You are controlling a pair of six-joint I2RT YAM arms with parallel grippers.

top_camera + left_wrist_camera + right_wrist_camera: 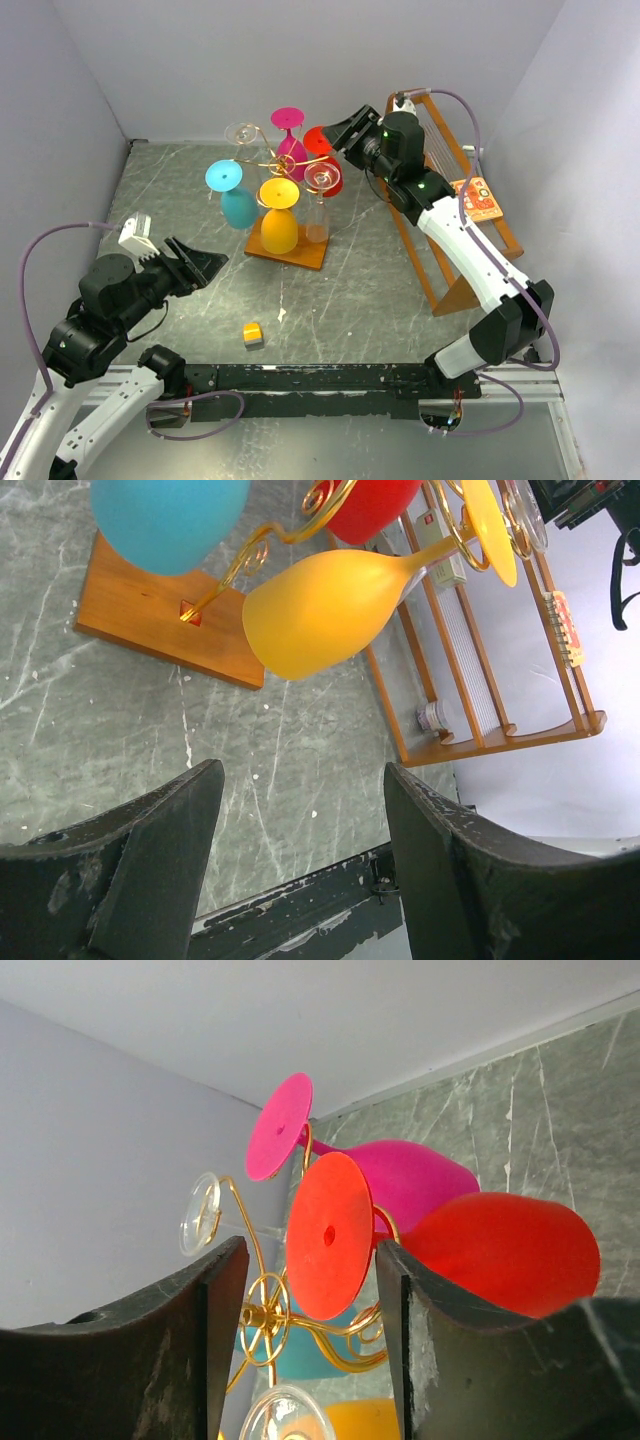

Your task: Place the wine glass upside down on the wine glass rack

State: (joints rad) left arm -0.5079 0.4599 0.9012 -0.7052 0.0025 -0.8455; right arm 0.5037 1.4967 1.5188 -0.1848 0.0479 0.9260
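The wine glass rack, a gold wire tree (283, 162) on a flat wooden base (300, 255), stands at the back middle of the table. Several glasses hang upside down on it: blue (236, 200), yellow (279, 222), magenta (291, 140), red (327, 165) and two clear ones (243, 132). My right gripper (343, 135) is open just right of the red glass. In the right wrist view its fingers (310, 1252) frame the red glass's foot (330, 1235) with a gap on the left only. My left gripper (207, 263) is open and empty at the near left, also in its wrist view (305, 780).
A tall orange wooden slatted frame (450, 215) leans at the right, with a coloured card (478, 198) beside it. A small yellow block (253, 334) lies near the front. Grey walls close the left, back and right. A black rail (330, 378) runs along the near edge.
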